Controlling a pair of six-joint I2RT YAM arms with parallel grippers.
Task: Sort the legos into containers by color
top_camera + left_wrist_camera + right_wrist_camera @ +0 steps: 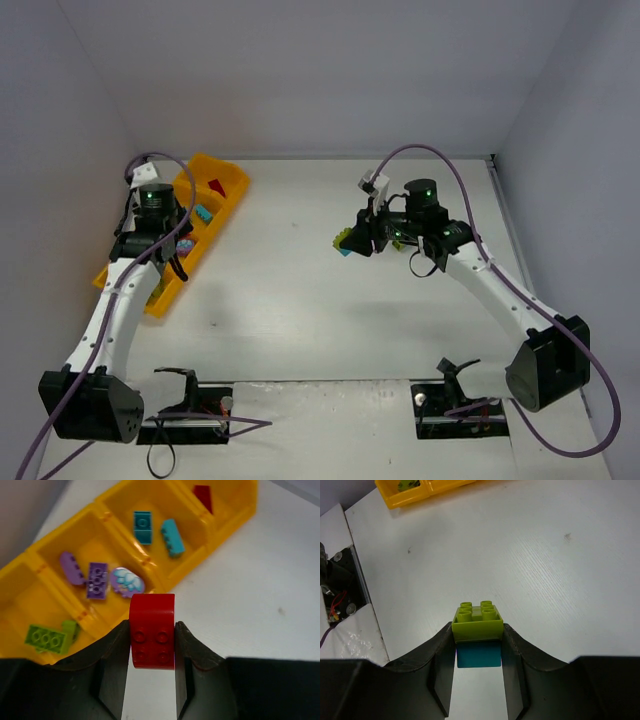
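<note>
Both pincers are pinching legos over the surface (300, 330).
The left pincer (152, 632) is gripping a red brick (152, 612) above the tray (235, 517), which is lying at nine o'clock. The tray is holding lime bricks (47, 638), purple pieces (97, 580), teal bricks (142, 526) and a red piece (202, 497). The right pincer (478, 640) is clamping a lime-on-teal stack (478, 622) near mid-surface.

White table (300, 310), faintly grained, plain pale grey walls (320, 70) along its far, left and right edges, even light.
</note>
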